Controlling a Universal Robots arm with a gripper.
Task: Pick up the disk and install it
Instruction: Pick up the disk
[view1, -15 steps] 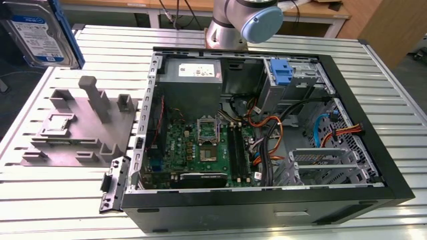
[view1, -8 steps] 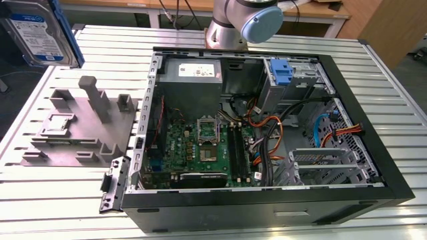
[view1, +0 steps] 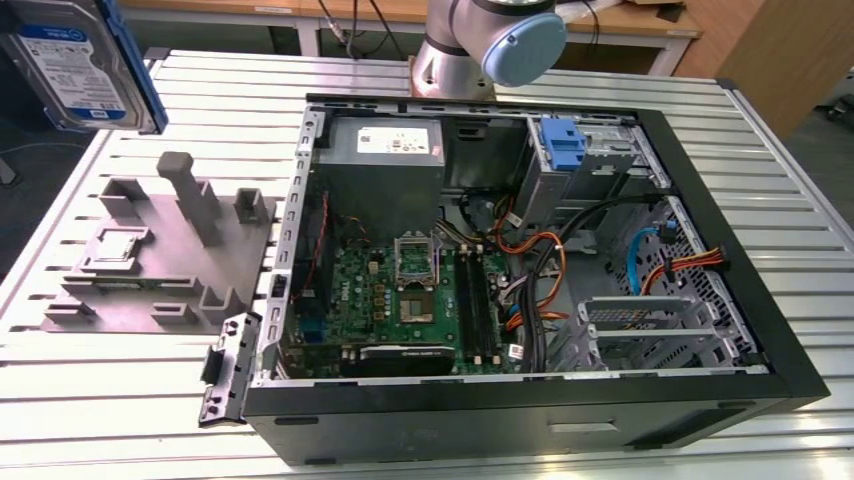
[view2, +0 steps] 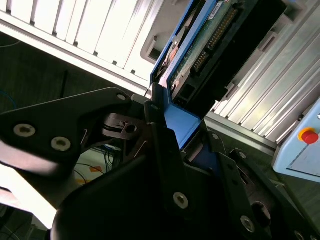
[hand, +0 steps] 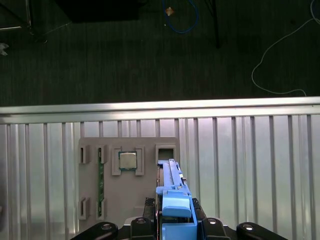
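1. On the ribbed aluminium table, the open black computer tower case lies with its side panel off; installing there, I judge, is what's left.
2. Up at the exterior view's left, well apart from the case, hangs the flat silver hard disk with blue plastic rails: pickup done.
3. My gripper is clamped on its blue rail.
4. Its white-and-blue label carries print I can't make out.

Soft, even overhead light brightens the ribbed silvery metal table in the exterior view, while the open black computer case holds shadow inside. In the second wrist view the table slats glare almost white behind the dark metal gripper and the shaded silver hard drive. The dark carpeted floor lies dim in the first wrist view.
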